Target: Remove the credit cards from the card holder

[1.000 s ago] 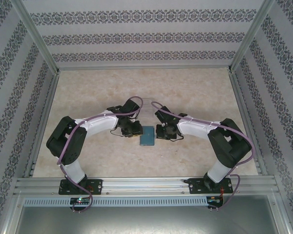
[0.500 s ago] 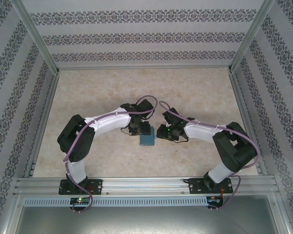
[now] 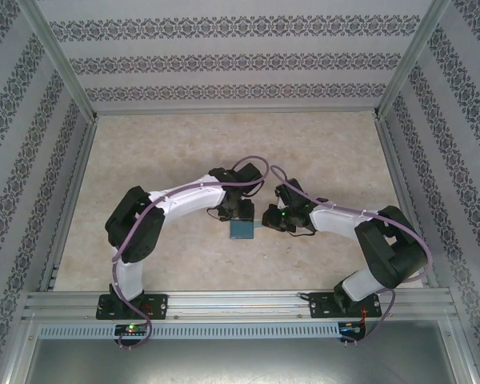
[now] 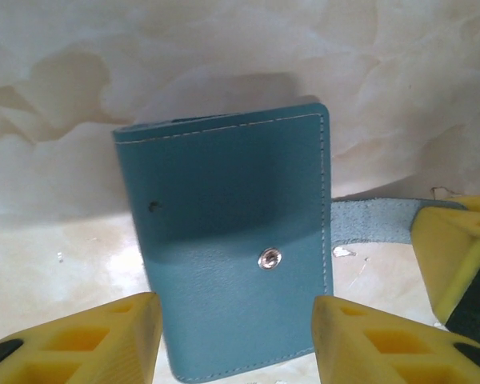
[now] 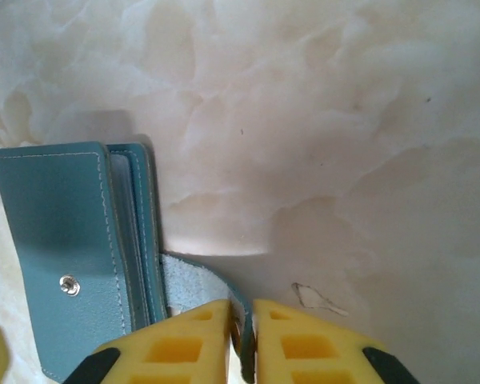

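- The left arm had swung inward since the earlier frame, reaching over the card holder.
- Left gripper hovered with its jaws spread above the closed holder, which lay flat on the table.
- Right gripper pinched the strap.
- Opening seemed to be the step in hand; next, the cover likely needed pinning while the strap was pulled back.
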